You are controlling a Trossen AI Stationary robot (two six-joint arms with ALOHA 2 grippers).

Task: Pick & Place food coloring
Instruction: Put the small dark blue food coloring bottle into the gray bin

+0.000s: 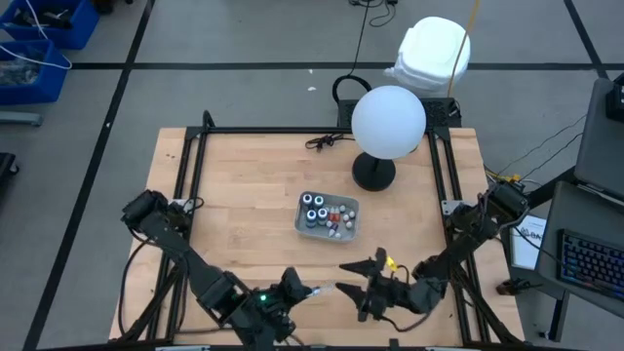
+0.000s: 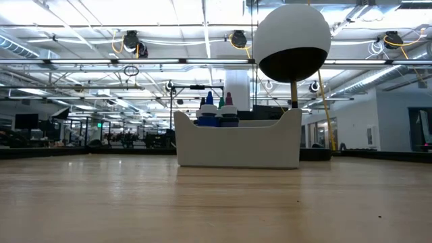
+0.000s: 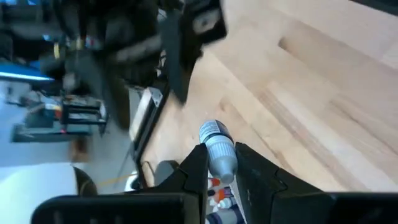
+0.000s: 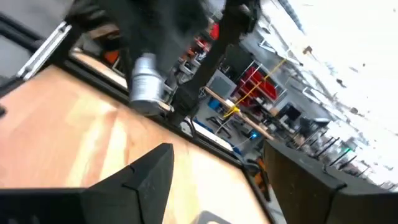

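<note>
The left gripper [image 3: 221, 165] pinches a little round bottle [image 3: 217, 149] with a silvery cap, near the front edge of the smooth wooden table [image 1: 244, 185]. Close beside it, the right gripper [image 1: 349, 278] has its dark fingers spread wide, holding nothing. The other bottles [image 1: 334, 216] and round jars [image 1: 314, 209] stand in the opaque tray [image 1: 303, 227] mid-table.

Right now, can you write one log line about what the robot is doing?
left gripper: shut on small white-capped dropper bottle, near table's front edge | right gripper: open, empty, facing it | opaque rectangular tray: holds remaining bottles and jars
</note>
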